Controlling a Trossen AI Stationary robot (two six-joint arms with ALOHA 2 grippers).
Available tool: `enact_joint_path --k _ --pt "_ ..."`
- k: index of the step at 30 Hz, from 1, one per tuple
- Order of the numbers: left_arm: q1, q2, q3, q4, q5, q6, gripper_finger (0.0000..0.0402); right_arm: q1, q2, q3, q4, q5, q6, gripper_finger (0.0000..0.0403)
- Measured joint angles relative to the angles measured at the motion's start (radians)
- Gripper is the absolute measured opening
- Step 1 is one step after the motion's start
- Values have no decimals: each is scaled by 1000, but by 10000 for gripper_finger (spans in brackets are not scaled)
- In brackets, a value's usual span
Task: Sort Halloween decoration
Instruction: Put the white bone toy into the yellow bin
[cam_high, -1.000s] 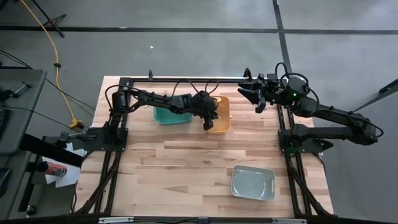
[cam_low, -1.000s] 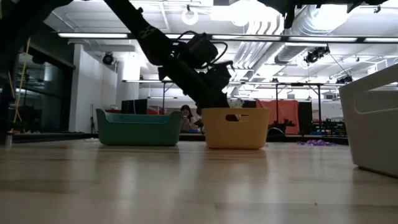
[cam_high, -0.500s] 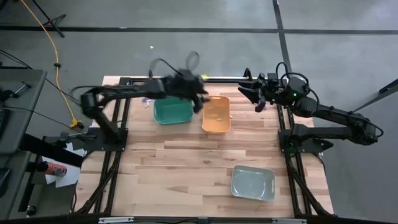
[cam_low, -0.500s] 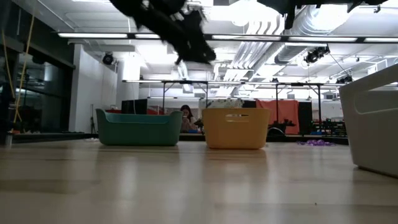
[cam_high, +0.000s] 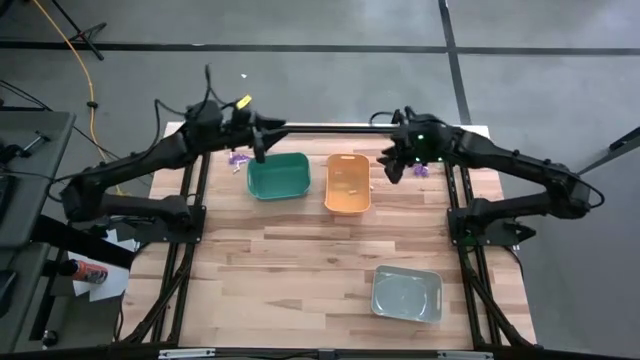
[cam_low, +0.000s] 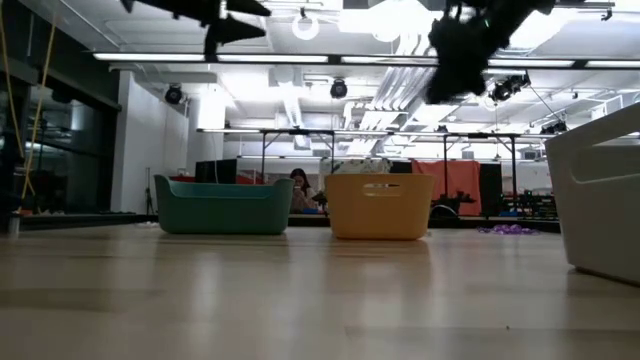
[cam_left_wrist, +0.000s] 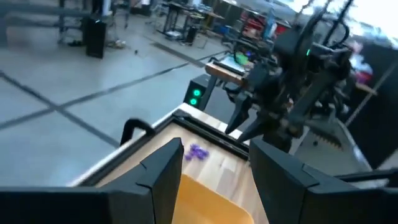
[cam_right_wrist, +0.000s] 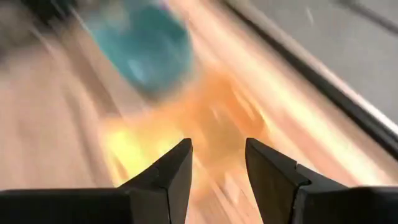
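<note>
- Since a second ago the left gripper (cam_high: 258, 150) has left the orange bin (cam_high: 348, 184) and swung up over the far-left corner; the right gripper (cam_high: 393, 168) has come in toward that bin.
- The Halloween decoration lies in small purple clusters on the table: one (cam_high: 238, 159) just beside the green bin (cam_high: 277, 176), another (cam_high: 421, 170) near the right arm.
- Both grippers stand open and empty.
- Likely step: between placements, reaching for another trinket.
- Next: descend beside the orange bin with the right gripper.

Grey concrete floor (cam_high: 330, 90) around wood table (cam_high: 300, 270), dark seam lines crossing at 12 and 1 o'clock. Yellow cable (cam_high: 85, 80) at 10 o'clock. Ceiling strip lights (cam_low: 330, 58), ductwork (cam_low: 520, 35), seated person (cam_low: 299, 186) far behind.
</note>
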Motion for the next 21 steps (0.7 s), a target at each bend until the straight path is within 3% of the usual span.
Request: enact_joint_path --k 5,11,16,21 --pt "-3 -63 -66 1 -11 -107 174 -25 0 -203 50 -50 -91 144" --pt "-3 -74 -65 22 -11 -129 174 -26 -5 -464 433 -98 -48 144" --pt "-3 -72 -65 21 -11 -129 174 -6 95 -530 590 -28 -90 144" --pt "-3 -72 -65 29 -22 -140 174 3 225 -540 714 -26 -118 144"
